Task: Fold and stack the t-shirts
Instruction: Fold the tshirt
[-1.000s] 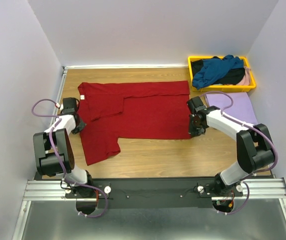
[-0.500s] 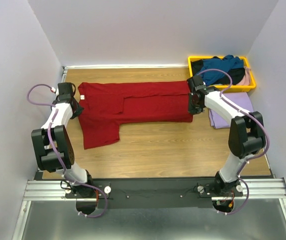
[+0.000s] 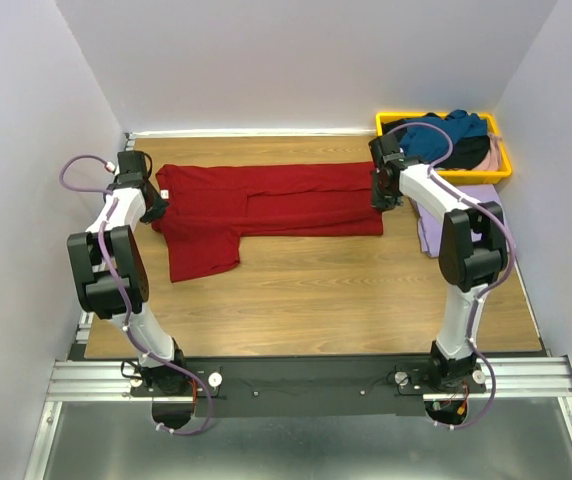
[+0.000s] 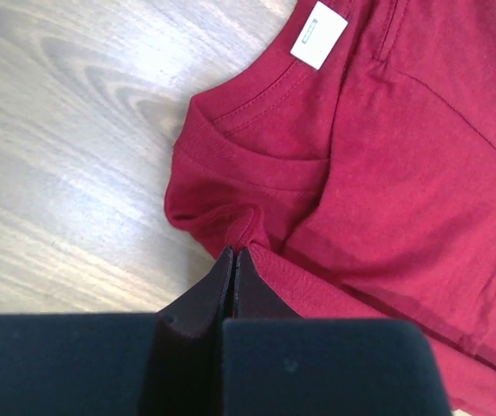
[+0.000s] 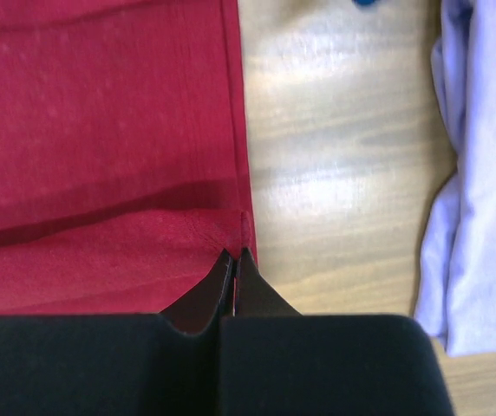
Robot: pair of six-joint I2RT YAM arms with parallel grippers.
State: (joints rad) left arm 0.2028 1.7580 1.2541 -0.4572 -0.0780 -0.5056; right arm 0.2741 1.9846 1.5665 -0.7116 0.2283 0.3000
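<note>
Your left gripper (image 4: 233, 260) and right gripper (image 5: 235, 260), each pinched shut on the dark red t-shirt (image 3: 266, 205), now hold its near edge almost level with the yellow tray's (image 3: 379, 120) near rim, much farther back than a second ago (second lengthwise fold nearly laid).

The top camera looks down from behind; both wrist cameras peer closely at the same dark red t-shirt (image 3: 296, 205).

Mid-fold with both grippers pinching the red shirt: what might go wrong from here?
The left gripper pinches only a small bunch of the dark red t-shirt near its collar; it may slip free. The right gripper sits close to the lavender t-shirt and might drag it.
</note>
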